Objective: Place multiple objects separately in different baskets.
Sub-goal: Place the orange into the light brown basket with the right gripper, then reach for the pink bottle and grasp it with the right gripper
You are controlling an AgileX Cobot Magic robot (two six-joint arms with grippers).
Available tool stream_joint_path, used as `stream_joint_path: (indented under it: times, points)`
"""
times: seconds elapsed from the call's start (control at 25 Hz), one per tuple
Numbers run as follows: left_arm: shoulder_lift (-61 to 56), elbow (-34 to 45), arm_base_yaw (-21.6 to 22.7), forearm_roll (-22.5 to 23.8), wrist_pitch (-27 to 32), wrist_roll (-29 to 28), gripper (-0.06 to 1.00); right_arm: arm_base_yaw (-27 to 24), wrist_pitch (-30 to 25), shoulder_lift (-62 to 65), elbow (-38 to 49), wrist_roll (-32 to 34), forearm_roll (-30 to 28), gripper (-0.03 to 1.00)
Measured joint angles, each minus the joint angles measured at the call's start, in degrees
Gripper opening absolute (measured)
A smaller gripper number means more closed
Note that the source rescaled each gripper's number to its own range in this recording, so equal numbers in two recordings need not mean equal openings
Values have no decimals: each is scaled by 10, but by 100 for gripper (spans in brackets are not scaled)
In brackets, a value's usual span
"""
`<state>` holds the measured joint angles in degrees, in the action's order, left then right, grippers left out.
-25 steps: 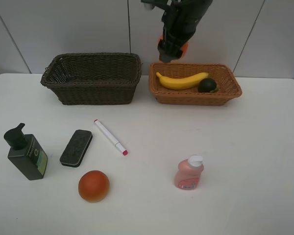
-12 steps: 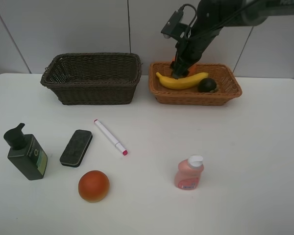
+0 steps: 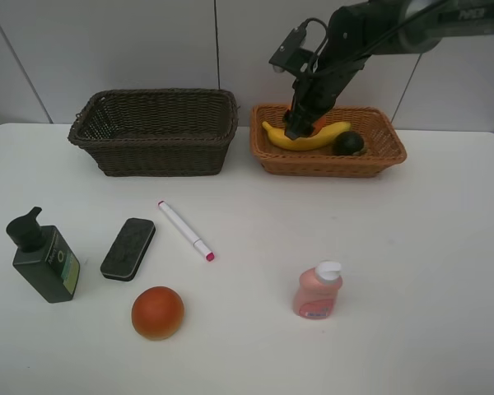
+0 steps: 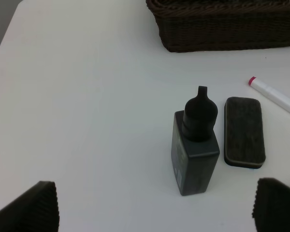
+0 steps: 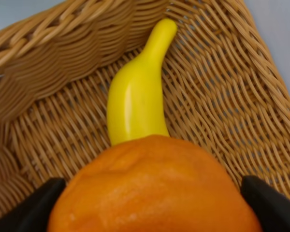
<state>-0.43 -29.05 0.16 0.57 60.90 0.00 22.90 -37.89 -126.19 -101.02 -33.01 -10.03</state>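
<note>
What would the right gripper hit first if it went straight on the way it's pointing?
Most likely the banana. It lies straight ahead in the tan basket, just beyond the tangerine that the right gripper holds. How much gap remains is unclear.

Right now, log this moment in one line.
right gripper: shut on bumpy tangerine, over light basket | in basket: yellow banana, dark green fruit | left gripper: open, empty

Looks like a robotics lab bench rather than a home: a plain white desk (image 3: 428, 271) against seamed grey wall panels (image 3: 107, 49) at 12 o'clock, a black robot arm (image 3: 370, 25) with loose cabling at 1 o'clock, and a dark brown basket (image 3: 156, 156) and tan basket (image 3: 329, 162) set side by side
</note>
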Motion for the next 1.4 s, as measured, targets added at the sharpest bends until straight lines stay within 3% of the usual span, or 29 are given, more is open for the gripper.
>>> stream_joint_path:
  times: [0.16, 0.28, 0.4, 0.88, 1.04, 1.28, 1.4]
  points:
    - [0, 0, 0, 0, 0, 0, 100, 0, -3, 0, 0, 0, 23, 80]
    - [0, 0, 0, 0, 0, 0, 100, 0, 5, 0, 0, 0, 23, 93]
    - [0, 0, 0, 0, 0, 0, 100, 0, 6, 0, 0, 0, 23, 97]
    - [0, 0, 0, 0, 0, 0, 100, 0, -30, 4, 0, 0, 23, 97]
    - [0, 0, 0, 0, 0, 0, 100, 0, -89, 33, 0, -1, 23, 97]
    - [0, 0, 0, 0, 0, 0, 100, 11, -250, 119, 0, -15, 29, 97]
    - [0, 0, 0, 0, 0, 0, 100, 13, -307, 150, 0, -51, 62, 97]
